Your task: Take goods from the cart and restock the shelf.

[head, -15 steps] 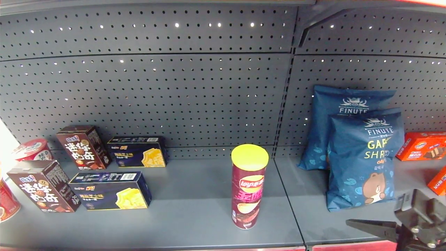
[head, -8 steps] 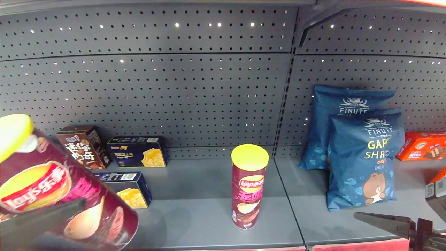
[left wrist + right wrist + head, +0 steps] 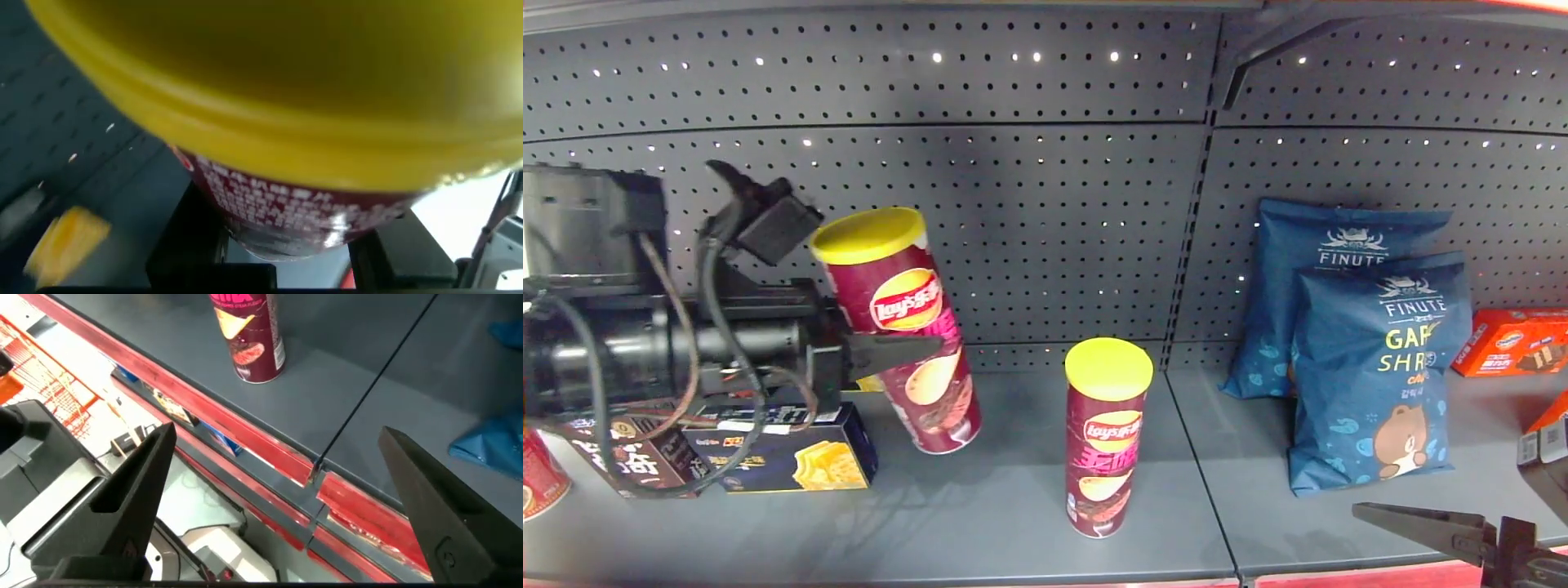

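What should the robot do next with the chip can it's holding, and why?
Probably tip the held can upright and lower it onto the shelf. The left gripper has it tilted in the air, left of the standing can, with bare shelf beneath.

I see two blue snack bags (image 3: 1372,384) standing at the right of the head view, one in front of the other, with an orange box (image 3: 1511,341) beside them at the right edge. At lower left, a navy cracker box (image 3: 800,461) lies beside a brown box (image 3: 645,464).
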{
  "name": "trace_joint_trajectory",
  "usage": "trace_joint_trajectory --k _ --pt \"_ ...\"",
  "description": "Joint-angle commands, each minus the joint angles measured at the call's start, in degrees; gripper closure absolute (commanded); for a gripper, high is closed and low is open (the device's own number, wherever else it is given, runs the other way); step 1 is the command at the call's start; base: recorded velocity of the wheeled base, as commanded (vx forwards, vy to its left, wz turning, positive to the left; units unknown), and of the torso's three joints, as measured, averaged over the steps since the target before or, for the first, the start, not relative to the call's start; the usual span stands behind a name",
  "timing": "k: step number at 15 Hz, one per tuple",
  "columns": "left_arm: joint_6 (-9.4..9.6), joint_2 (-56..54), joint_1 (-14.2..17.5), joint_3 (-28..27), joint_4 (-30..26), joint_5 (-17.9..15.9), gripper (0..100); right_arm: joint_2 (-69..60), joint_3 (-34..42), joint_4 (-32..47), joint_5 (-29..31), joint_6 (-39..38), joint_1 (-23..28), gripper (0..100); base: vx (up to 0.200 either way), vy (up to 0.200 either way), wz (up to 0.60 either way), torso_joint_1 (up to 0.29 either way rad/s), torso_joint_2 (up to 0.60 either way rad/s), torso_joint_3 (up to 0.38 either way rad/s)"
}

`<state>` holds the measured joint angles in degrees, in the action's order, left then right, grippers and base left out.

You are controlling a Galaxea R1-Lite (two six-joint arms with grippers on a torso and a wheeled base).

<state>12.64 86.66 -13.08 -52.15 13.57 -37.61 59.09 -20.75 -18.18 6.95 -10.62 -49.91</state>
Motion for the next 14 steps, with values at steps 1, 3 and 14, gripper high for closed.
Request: trace_joint_trajectory --k 1,3,14 --pt "0.01 10.9 -3.6 -6.2 0.4 1.6 100 0.2 -0.1 0.0 0.0 0.0 0.1 0 0.0 0.0 0.0 0.0 0.0 0.0" --pt "0.1 14.5 -4.5 -10.6 -0.1 2.7 100 0.3 -0.2 0.0 -0.1 0.0 0.1 0 0.0 0.0 0.0 0.0 0.0 0.0" --pt "5.2 32.0 -5.7 -28.1 -0.1 2.0 100 1.0 -0.1 -0.1 -0.5 0.1 0.0 0 0.0 0.0 0.0 0.0 0.0 0.0"
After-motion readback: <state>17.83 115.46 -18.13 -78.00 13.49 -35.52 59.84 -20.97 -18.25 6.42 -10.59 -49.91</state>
